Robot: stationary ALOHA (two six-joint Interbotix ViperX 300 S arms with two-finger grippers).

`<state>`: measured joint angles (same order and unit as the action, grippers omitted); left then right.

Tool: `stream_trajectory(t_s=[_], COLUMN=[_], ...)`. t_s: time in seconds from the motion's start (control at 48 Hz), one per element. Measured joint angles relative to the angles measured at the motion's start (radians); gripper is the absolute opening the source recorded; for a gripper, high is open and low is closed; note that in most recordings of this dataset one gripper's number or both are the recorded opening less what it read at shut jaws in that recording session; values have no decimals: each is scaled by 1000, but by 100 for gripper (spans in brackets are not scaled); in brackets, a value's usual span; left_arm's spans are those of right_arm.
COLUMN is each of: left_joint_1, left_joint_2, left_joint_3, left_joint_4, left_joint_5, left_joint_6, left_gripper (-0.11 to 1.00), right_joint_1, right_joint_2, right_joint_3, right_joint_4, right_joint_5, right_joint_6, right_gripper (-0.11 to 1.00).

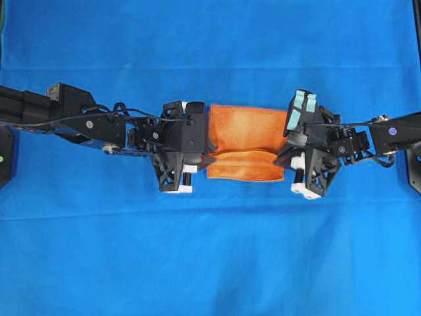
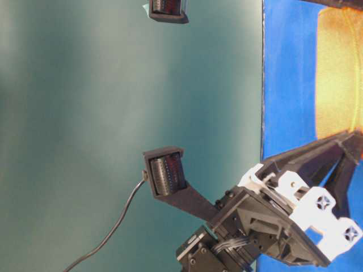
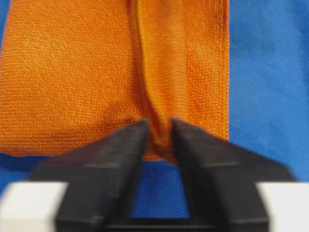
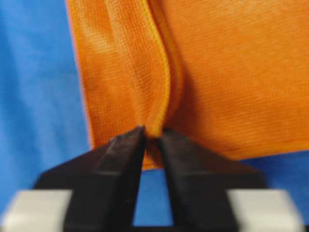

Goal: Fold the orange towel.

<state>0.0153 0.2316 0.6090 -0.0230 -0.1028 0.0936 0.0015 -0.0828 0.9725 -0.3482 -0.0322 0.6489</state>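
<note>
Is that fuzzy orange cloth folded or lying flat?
Folded: the fuzzy orange cloth shows a layer doubled over along its near edge, forming a ridge in both wrist views.

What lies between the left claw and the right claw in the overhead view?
Only the orange towel, partly folded, spans the stretch between the left claw and the right claw, lying on the blue cloth. The overhead view shows it.

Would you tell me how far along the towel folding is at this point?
Done: the orange towel lies folded over on the blue cloth. In hand: the left gripper and right gripper each have a raised pleat between narrowly parted jaws. Left: releasing, backing away, perhaps another fold.
</note>
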Motion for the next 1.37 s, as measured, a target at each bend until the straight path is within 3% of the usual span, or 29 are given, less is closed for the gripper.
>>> stream_trajectory(t_s=[0.104, 0.208, 0.437, 0.687, 0.916, 1.041, 1.374], left_joint_1=[-9, -35, -86, -104, -104, -83, -49], left_joint_2=[-3, -29, -141, -345, -615, -792, -1158], left_joint_3=[2, 3, 17, 67, 202, 314, 529], left_joint_4=[0, 0, 0, 0, 2, 0, 0], left_joint_5=[14, 41, 149, 253, 245, 179, 143], left_joint_6=[0, 0, 0, 0, 0, 2, 2], left_gripper=[55, 68, 67, 66, 66, 66, 66], right_joint_1=[35, 74, 144, 149, 149, 149, 129], right_joint_2=[-15, -48, -161, -356, -626, -778, -980], right_joint_3=[-6, -11, -12, -11, 29, 57, 192], right_joint_4=[0, 0, 0, -12, -74, -109, -173], right_joint_5=[26, 60, 135, 264, 368, 413, 430], right_joint_6=[-3, -3, -3, -11, -11, -11, -6], right_gripper=[60, 56, 53, 53, 53, 53, 53])
